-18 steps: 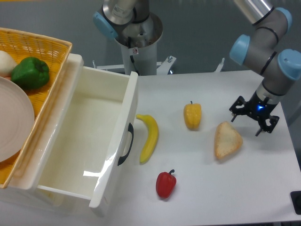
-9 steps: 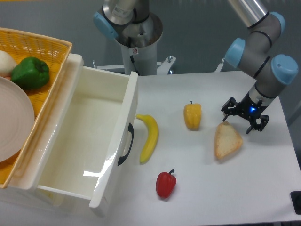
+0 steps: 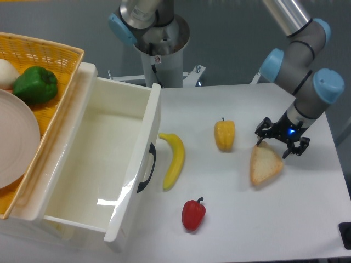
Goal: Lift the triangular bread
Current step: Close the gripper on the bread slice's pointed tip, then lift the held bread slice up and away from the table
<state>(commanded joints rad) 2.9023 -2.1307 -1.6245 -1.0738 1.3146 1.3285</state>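
On the right side of the white table [image 3: 236,219], the triangular bread [image 3: 265,165] lies flat, pale face up, narrow end pointing away toward the arm. Gripper [image 3: 278,142] sits right over that narrow top end — black fingers [image 3: 264,129] spread wide, one each side of the tip, nothing held. Can't tell if the fingers touch the bread or hang just above it. Blue light glows on the gripper body.

Yellow bell pepper [image 3: 224,135] stands just left of the bread, apart from it. Banana [image 3: 174,159] lies further left, near the drawer front. Red bell pepper [image 3: 193,214] sits toward the front edge, well apart from the bread.

White drawer [image 3: 131,181] is pulled open at left — dark handle on its front. Left of it a yellow wicker basket [image 3: 55,57] holds a green bell pepper [image 3: 35,85], a plate [image 3: 16,142] and a white object, partly cut off.
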